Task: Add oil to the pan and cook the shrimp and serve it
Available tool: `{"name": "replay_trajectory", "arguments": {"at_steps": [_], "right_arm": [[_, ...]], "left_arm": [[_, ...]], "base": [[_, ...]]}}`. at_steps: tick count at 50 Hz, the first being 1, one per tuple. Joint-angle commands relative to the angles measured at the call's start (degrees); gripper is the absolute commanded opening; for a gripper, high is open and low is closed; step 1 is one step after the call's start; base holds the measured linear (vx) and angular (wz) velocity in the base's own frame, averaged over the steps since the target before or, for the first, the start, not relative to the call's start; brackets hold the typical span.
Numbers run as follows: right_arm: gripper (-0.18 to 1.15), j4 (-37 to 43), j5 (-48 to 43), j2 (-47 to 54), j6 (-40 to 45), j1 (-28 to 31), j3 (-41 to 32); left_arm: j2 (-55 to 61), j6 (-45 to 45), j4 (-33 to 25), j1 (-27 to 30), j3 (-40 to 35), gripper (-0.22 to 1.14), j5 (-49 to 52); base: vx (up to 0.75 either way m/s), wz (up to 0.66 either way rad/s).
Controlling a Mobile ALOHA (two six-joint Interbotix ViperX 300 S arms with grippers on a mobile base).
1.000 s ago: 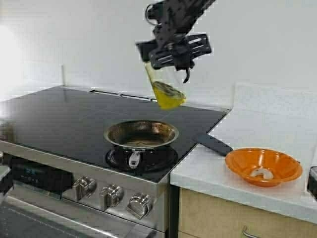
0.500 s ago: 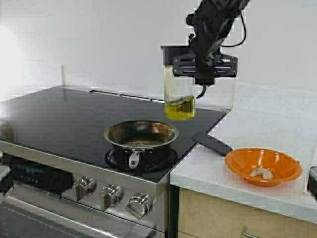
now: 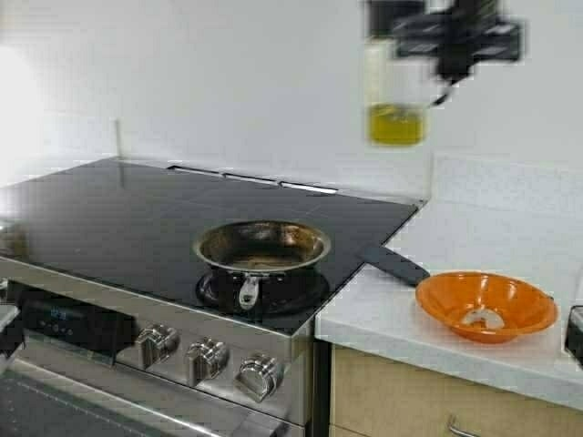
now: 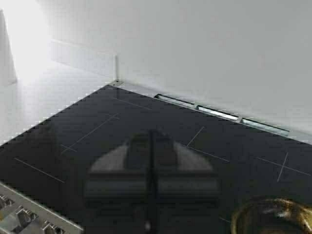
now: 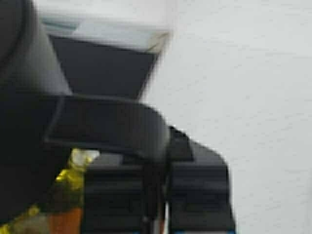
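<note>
We are holding the oil [image 3: 396, 125] high in the air with our right end effector [image 3: 453, 41], whose black fingers are pinched on the black handle [image 5: 105, 126] of the tall clear glass jug [image 3: 394, 91]. The jug is hanging upright, well above the far right corner of the stove [image 3: 137, 218], and the yellow-green liquid is filling only its bottom part.

Our left end effector [image 4: 151, 168] is hovering high over the smooth black glass cooktop on the left side, its two dark fingers pressed together.

Below and to the left of the jug, the pan [image 3: 261, 248] is sitting on a near burner: small, round, shiny steel outside, browned dark inside, its short looped stub handle pointing toward us.

On the white table [image 3: 474, 337] to the right of the stove, a glossy orange bowl [image 3: 485, 305] is resting, and the pale curled shrimp [image 3: 481, 318] is lying in its bottom. A flat black object [image 3: 393, 264] is lying between the pan and the bowl, across the stove's right edge.
</note>
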Motion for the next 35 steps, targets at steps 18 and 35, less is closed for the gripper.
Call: {"name": "replay_trajectory", "arguments": {"at_steps": [18, 35], "right_arm": [[0.08, -7.21, 20.83, -4.04, -4.75, -35.77, -10.63], [0.07, -9.49, 22.85, 15.12, -4.57, -45.88, -26.19]], "left_arm": [[0.09, -0.79, 0.00, 0.00, 0.18, 0.03, 0.00], [0.09, 0.26, 0.00, 0.00, 0.62, 0.03, 0.00]], "base": [[0.00, 0.00], [0.00, 0.00]]}}
